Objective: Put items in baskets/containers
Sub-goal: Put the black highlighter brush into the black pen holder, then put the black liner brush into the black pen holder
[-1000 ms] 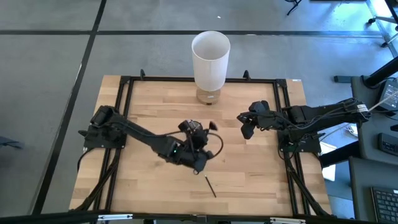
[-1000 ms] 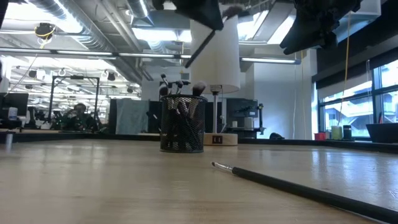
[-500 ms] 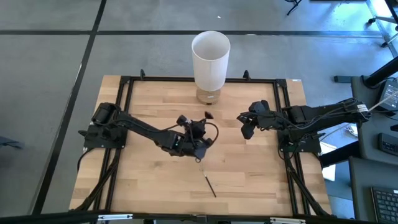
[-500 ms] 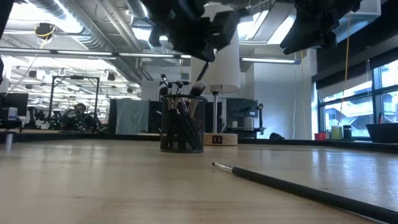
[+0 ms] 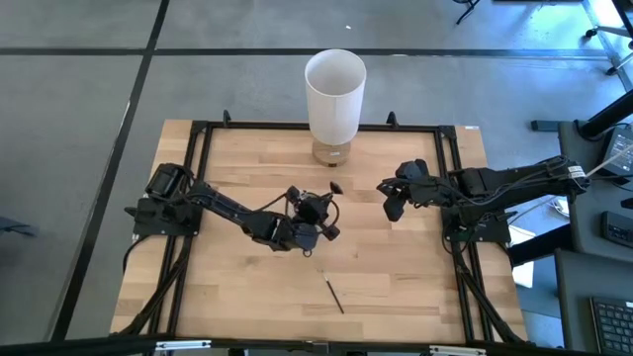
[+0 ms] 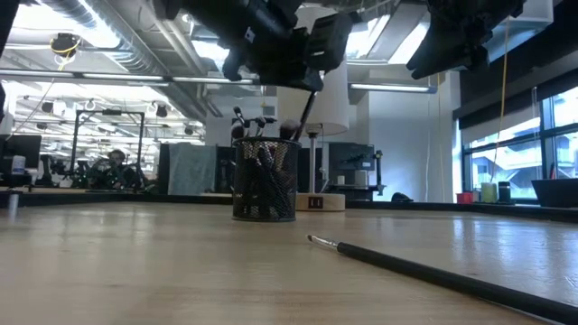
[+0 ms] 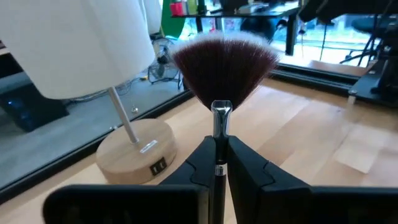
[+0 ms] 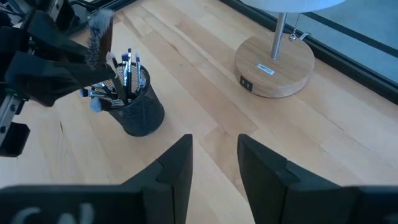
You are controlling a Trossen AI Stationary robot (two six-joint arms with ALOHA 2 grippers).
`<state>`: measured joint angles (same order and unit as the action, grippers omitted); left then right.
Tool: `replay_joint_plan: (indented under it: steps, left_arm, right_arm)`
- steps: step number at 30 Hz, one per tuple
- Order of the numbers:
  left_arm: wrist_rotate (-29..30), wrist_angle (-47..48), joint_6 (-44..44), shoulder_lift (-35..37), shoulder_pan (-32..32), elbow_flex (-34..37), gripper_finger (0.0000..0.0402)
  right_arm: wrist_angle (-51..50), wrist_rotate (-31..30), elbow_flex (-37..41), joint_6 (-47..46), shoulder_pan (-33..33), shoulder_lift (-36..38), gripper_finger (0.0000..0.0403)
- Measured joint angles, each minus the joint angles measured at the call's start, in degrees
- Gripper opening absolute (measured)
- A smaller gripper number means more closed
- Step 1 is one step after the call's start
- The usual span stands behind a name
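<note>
A dark mesh cup stands on the table's middle with several brushes upright in it. In the high view my left gripper covers most of the cup. That gripper is shut on a fan brush and hovers just above the cup. The brush's handle end reaches down among the bristle tips at the cup's mouth. One more thin dark brush lies flat on the near part of the table. My right gripper waits open, raised over the right half. My left gripper pinches the fan brush's handle just below the metal ferrule between its two fingers. The fingers come roughly level from the table's left and lie across the handle. The brush is lifted clear and nearly upright, fan head up, handle hanging below over the cup.
A tall white cylinder on a thin post and round wooden base stands at the far edge, behind the cup. A black frame runs around the wooden tabletop. Bare wood lies left of and in front of the cup.
My left gripper has come down a little toward the cup, staying shut on the fan brush. The brush has tipped from a slant to nearly upright, and its handle end has come down to the cup's mouth.
</note>
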<state>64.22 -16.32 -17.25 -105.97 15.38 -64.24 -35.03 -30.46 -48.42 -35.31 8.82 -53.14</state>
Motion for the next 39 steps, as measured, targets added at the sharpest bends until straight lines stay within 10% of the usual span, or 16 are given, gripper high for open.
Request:
replay_joint_plan:
  steps: [29, 39]
  left_arm:
    - [-0.63, -13.51, 9.83, 6.79, 3.28, 7.16, 0.0129]
    - [-15.04, -2.07, 12.02, 9.94, 10.49, 7.06, 0.0133]
  right_arm:
    - [-0.01, 0.0, 0.0, 0.55, 0.0, 0.02, 0.0126]
    - [0.11, 0.0, 0.0, -0.1, -0.02, 0.02, 0.0126]
